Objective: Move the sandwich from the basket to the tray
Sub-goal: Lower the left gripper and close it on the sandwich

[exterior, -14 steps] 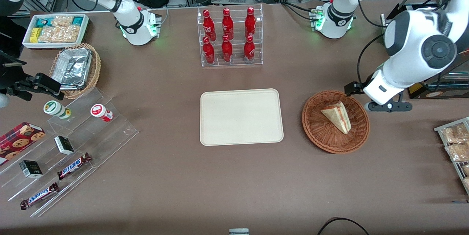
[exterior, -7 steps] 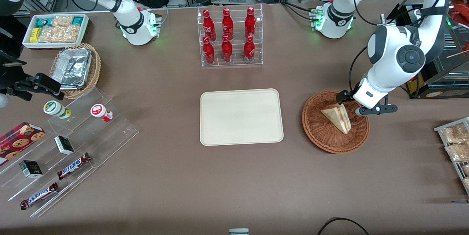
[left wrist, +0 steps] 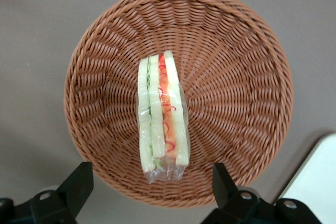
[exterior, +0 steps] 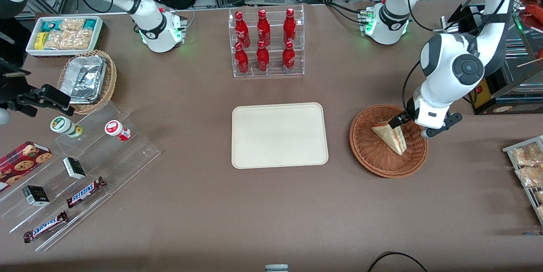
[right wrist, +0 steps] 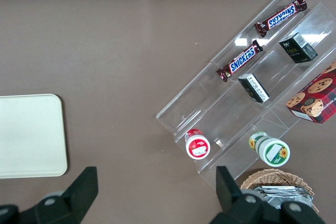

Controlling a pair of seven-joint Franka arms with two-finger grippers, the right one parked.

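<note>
sandwich [exterior: 391, 137] lies in basket [exterior: 369, 153], rim clear of it all round | tray [exterior: 279, 134] bare, bare table [exterior: 339, 106] between it and basket | tool [left wrist: 149, 184] spread wide, holding nothing, above sandwich | vs 0.5 s ago: tool has swung in over the sandwich's wide end

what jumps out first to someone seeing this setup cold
Probably the sandwich lying in the reddish-brown basket, with the left arm's end effector open just above it. Next, the bare cream tray at the table's middle, and the red bottles in a clear rack farther from the front camera.
</note>
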